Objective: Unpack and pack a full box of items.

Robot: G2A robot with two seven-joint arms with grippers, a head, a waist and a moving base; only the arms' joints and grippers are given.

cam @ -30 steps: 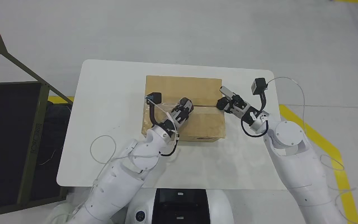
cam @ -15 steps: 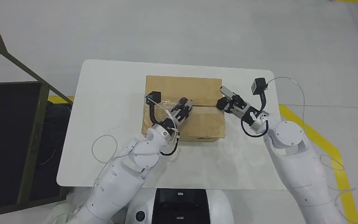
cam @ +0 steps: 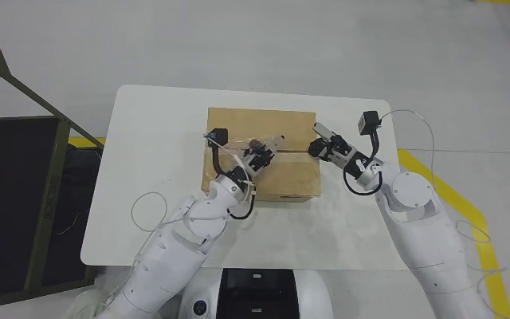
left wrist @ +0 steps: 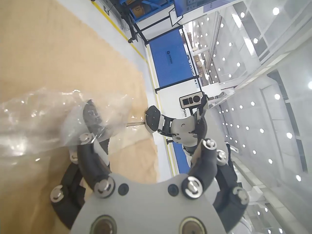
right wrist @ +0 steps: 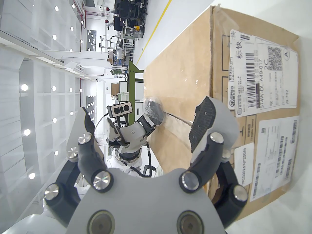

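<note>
Clear plastic film (left wrist: 48, 115), crumpled, clings round one finger of the left gripper (cam: 267, 147). Its jaws stand wide just above the top of the cardboard box (cam: 239, 127). The box sits mid-table with its flaps closed. Its centre seam (right wrist: 175, 118) runs toward the right gripper (right wrist: 145, 109), which hangs spread wide and empty at the end bearing the shipping labels (right wrist: 263, 74). The step looks like clearing the loose plastic film. The film should be drawn low along the seam, not upward, so it slides rather than tears, while the right gripper steadies the box. Beyond lies the white table (cam: 159, 120).
</note>
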